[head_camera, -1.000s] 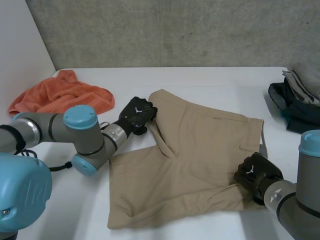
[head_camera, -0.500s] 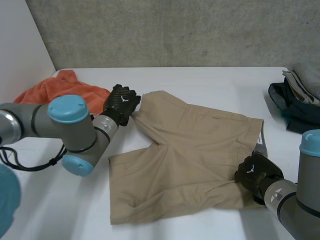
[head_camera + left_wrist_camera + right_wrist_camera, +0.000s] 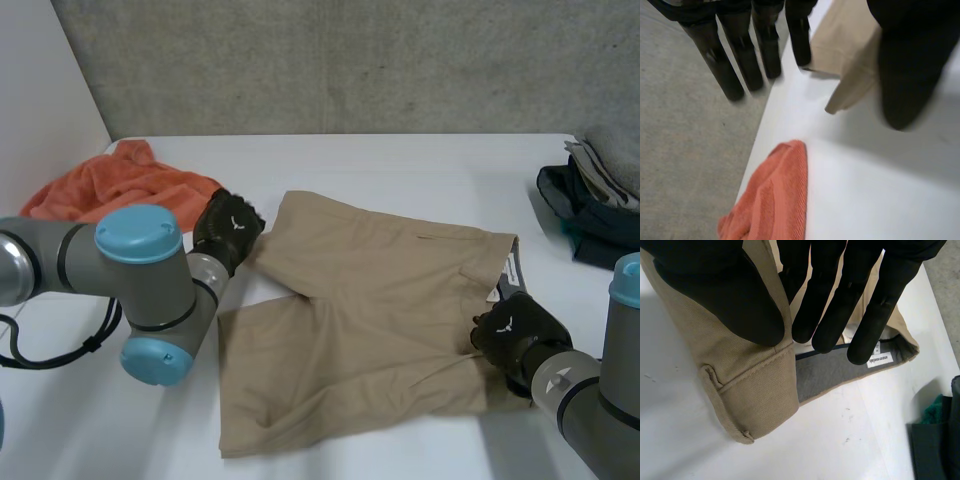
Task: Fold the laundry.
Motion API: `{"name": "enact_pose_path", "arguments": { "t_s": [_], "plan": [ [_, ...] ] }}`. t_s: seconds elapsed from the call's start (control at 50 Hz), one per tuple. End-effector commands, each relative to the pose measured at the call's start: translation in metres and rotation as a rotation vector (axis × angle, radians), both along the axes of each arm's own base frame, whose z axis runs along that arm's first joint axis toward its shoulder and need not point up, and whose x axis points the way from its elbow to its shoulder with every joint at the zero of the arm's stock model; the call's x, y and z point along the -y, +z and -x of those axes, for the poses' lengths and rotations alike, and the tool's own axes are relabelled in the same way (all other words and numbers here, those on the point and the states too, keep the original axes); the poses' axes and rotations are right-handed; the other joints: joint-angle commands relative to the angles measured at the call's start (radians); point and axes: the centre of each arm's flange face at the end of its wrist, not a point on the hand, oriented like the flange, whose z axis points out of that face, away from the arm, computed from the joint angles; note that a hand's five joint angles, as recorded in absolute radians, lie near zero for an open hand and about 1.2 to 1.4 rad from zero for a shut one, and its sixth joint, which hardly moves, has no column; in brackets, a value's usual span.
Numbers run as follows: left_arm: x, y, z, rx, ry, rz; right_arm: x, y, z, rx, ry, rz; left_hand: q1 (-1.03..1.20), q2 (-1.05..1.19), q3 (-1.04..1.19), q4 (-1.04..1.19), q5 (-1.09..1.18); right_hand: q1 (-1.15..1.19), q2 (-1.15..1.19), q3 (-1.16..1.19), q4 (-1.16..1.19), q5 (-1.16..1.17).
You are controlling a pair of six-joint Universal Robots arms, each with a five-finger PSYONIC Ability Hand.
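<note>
Head view: the khaki shorts (image 3: 370, 320) lie spread flat in the middle of the white table (image 3: 400, 165), waist to the right, legs to the left.

The right hand (image 3: 512, 333) is at the near right corner, on the waistband (image 3: 755, 385). In the right wrist view its thumb lies on the outside of the band and its fingers reach inside onto the grey lining (image 3: 830, 372), pinching the band between them. Just beyond the fingertips a small white label (image 3: 881, 359) is sewn into the lining; its print is too small to read.

The left hand (image 3: 228, 228) is at the far left leg's hem corner. In the left wrist view its fingers are straight, with the cloth loose beyond them and the thumb, and the corner hangs just clear of the table.

An orange towel (image 3: 110, 185) lies far left beside that hand, close to the table's left edge, with grey floor (image 3: 685, 150) beyond. A dark pile of clothes (image 3: 585, 215) sits at the right edge, apart from the shorts. Bare table runs along the far side and in the near left corner.
</note>
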Motion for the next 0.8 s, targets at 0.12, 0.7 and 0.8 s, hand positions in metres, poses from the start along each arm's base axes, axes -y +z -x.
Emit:
{"name": "enact_pose_path", "arguments": {
  "t_s": [0.12, 0.7, 0.8],
  "plan": [
    [-0.06, 0.064, -0.021, -0.307, 0.028, -0.164, 0.006, 0.011, -0.002, 0.074, -0.04, 0.023, -0.066, -0.142, -0.151, -0.156, -0.153, 0.284, 0.2, 0.192, 0.195, 0.19],
    [-0.168, 0.025, -0.035, -0.305, 0.139, -0.716, -0.018, 0.032, 0.007, 0.055, -0.029, 0.029, 1.034, 0.958, 0.95, 0.944, 0.947, 0.284, 0.2, 0.192, 0.195, 0.19],
    [-0.205, 0.03, -0.035, -0.131, 0.026, -0.776, -0.048, 0.026, 0.023, -0.109, 0.035, -0.148, 1.034, 0.958, 0.95, 0.944, 0.947, 0.284, 0.2, 0.192, 0.195, 0.19]
  ]
}}
